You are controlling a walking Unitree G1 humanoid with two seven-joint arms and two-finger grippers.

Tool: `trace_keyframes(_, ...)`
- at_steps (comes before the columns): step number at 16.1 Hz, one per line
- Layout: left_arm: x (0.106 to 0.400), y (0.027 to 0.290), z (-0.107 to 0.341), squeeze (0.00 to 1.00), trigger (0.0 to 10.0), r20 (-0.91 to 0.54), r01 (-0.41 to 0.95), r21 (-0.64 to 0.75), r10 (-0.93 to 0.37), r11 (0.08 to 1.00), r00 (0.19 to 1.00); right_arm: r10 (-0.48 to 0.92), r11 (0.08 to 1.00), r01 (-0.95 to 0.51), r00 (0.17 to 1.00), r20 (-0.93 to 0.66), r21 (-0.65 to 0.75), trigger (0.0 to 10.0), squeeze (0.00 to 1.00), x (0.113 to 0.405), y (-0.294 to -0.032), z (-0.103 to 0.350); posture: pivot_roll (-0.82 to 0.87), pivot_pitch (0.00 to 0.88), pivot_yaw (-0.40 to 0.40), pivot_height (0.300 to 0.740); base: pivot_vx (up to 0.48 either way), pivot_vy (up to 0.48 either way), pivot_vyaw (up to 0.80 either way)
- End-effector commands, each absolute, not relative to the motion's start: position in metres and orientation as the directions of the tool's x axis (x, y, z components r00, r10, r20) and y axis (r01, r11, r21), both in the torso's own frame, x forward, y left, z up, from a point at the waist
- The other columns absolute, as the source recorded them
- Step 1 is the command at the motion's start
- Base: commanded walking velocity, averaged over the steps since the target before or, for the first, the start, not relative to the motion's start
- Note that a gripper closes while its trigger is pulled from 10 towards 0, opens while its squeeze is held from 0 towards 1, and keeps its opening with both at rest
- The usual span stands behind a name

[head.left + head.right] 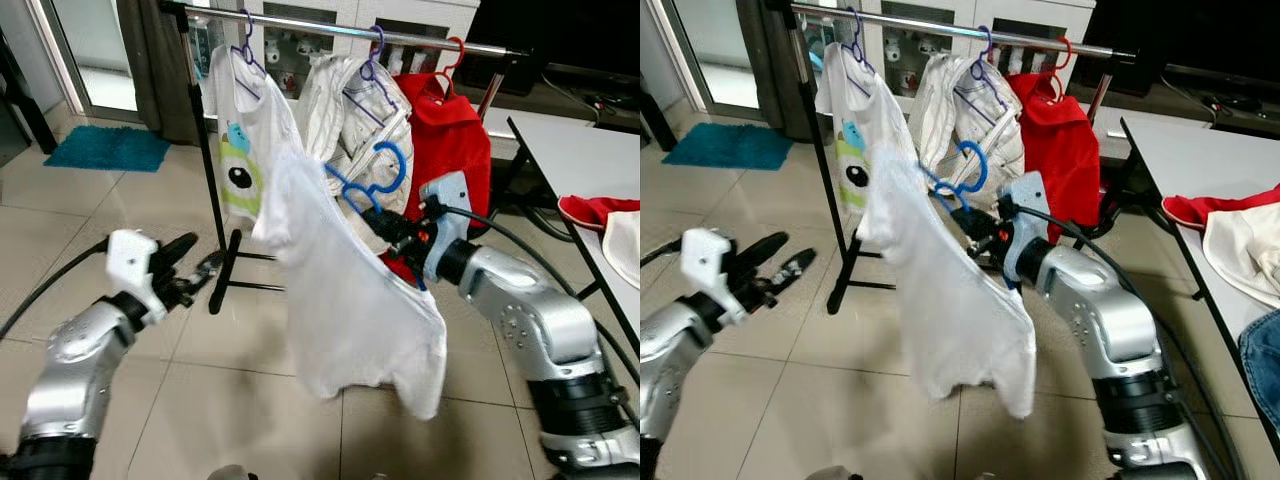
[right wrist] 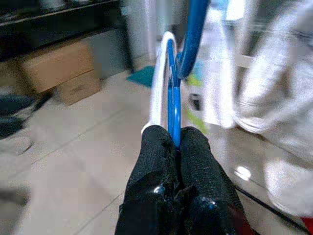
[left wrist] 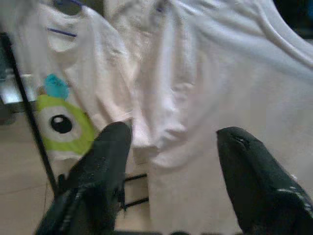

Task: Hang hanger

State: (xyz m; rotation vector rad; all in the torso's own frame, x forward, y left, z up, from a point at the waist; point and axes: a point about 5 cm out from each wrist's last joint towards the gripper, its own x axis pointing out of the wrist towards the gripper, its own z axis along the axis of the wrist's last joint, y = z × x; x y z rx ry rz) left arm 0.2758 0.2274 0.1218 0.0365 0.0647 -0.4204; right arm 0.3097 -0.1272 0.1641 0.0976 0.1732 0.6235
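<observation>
Blue plastic is what the right gripper [image 1: 388, 226] pinches — its two black fingers [image 2: 155, 161] clamp the hanger [image 1: 372, 184] just below the hook, which keeps the hook free and pointing up toward the rail [image 1: 340, 27]. From that hanger a white T-shirt [image 1: 345, 300] droops toward six o'clock, clear of the tiled floor [image 1: 250, 400], so the arm is carrying its full weight. On the rail hang three garments: a monster-eye shirt [image 1: 243, 140] at ten o'clock, a pale striped one [image 1: 340, 110] at twelve, a red one [image 1: 450, 150] at one. The gap between the first two looks like the likeliest landing spot, I'd say. Low at eight o'clock the left gripper [image 1: 190, 265] hovers with fingers spread wide, holding nothing — placed, I'd guess, to steady the cloth. A table [image 1: 570, 160] at three o'clock holds more clothes.
</observation>
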Motion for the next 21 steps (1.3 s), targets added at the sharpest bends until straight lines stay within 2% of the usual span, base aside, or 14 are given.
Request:
trace_keyframes(1,0.279,0.220,0.135,0.93,10.0,-0.015,0.353,-0.009,-0.353,0.935,0.935,0.468,0.882,-0.449,0.872,-0.143,0.144,10.0,0.00,0.311,-0.142,0.161,-0.06,0.000,-0.081,0.740,0.000,0.000,0.00)
trace_keyframes(2,0.276,0.215,0.138,0.67,10.0,-0.022,0.334,0.017,-0.333,0.943,0.943,0.380,0.925,-0.366,0.904,-0.198,0.104,10.0,0.00,0.306,-0.150,0.147,-0.06,0.000,-0.088,0.740,0.000,0.000,0.00)
trace_keyframes(3,0.273,0.211,0.141,0.00,10.0,-0.017,0.300,0.051,-0.300,0.953,0.954,0.333,0.941,-0.310,0.916,-0.225,0.133,10.0,0.00,0.298,-0.153,0.134,-0.05,0.000,-0.092,0.740,0.000,0.000,0.00)
trace_keyframes(6,0.257,0.193,0.143,0.00,10.0,0.022,0.259,-0.024,-0.258,0.966,0.966,0.228,0.972,-0.207,0.941,-0.250,0.107,10.0,0.00,0.277,-0.147,0.109,-0.05,0.000,-0.072,0.740,0.000,0.000,0.00)
trace_keyframes(10,0.254,0.193,0.131,0.00,10.0,-0.053,0.248,0.031,-0.246,0.968,0.968,0.209,0.978,-0.198,0.944,-0.254,0.069,10.0,0.00,0.276,-0.139,0.104,-0.05,0.005,-0.063,0.740,0.000,0.000,0.00)
trace_keyframes(12,0.255,0.195,0.129,0.00,10.0,-0.065,0.196,0.055,-0.193,0.979,0.979,0.281,0.959,-0.265,0.936,-0.213,0.101,10.0,0.00,0.275,-0.129,0.108,-0.04,0.001,-0.065,0.740,0.341,0.000,0.00)
trace_keyframes(15,0.256,0.193,0.128,0.00,10.0,-0.083,0.216,0.090,-0.209,0.972,0.974,0.265,0.964,-0.254,0.943,-0.200,0.076,10.0,0.00,0.280,-0.129,0.109,-0.04,0.004,-0.063,0.740,0.371,0.000,0.80)
trace_keyframes(21,0.257,0.187,0.126,0.00,10.0,-0.098,0.249,0.096,-0.240,0.964,0.966,0.249,0.968,-0.243,0.949,-0.191,0.058,10.0,0.00,0.285,-0.130,0.110,-0.04,0.000,-0.067,0.740,0.402,0.000,0.00)
